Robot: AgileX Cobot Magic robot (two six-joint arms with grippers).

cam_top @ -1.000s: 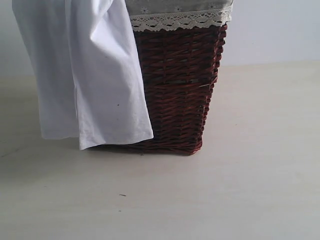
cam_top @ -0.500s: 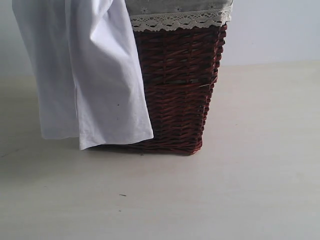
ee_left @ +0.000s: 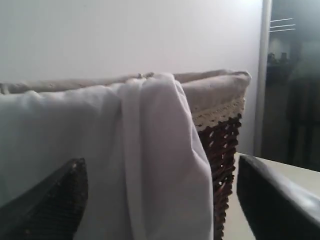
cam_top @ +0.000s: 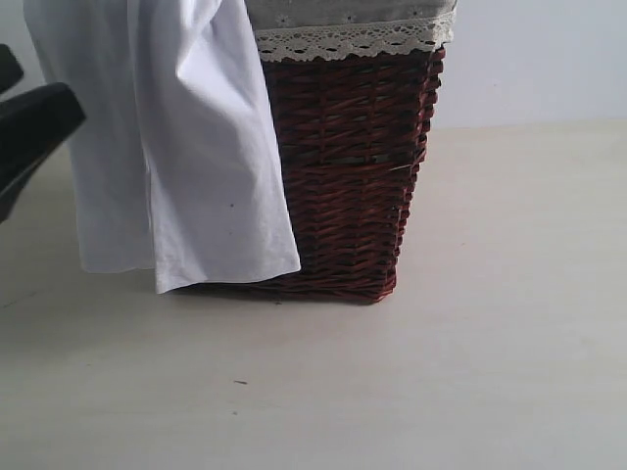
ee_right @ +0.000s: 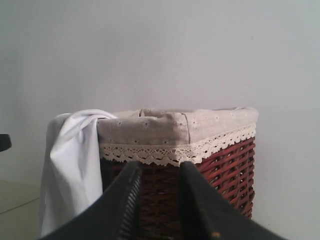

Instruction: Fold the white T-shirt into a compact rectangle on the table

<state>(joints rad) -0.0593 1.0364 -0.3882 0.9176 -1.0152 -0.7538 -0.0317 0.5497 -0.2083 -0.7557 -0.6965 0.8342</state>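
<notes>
Here, the white T-shirt hangs unfolded over the rim of the dark wicker basket. It drapes down the basket's left side as the exterior view shows it, and its hem reaches nearly to the basket's foot. The basket stands on the table. The left gripper is spread wide and empty, facing the draped shirt and apart from the basket. The right gripper has its fingers parted by a narrow gap, holds nothing, and points at the basket's lace-trimmed liner
</notes>
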